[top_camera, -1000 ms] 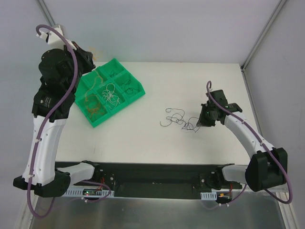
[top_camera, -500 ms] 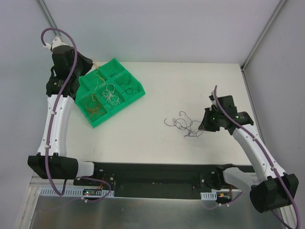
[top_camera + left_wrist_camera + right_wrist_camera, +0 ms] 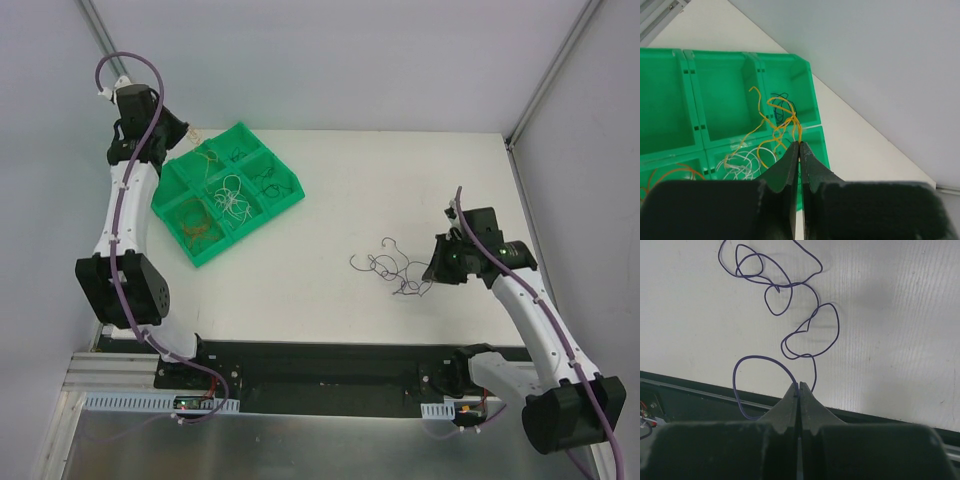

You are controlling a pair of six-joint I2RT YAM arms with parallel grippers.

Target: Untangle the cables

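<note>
From above: the green tray (image 3: pixel 213 258) sits far left on the counter (image 3: pixel 330 200), wires in its pockets; a purple wire (image 3: pixel 395 270) sprawls to the right. Left wrist: my left claw (image 3: pixel 799 144) pinches an orange wire (image 3: pixel 791 119) above the tray, likely to sort it. Right wrist: my right claw (image 3: pixel 799 386) grips the purple wire's near loop so its coils lie spread

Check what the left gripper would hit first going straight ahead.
Beyond the orange wire pinched in the left gripper, probably the green tray, around its far corner compartment; depth is unclear.
</note>
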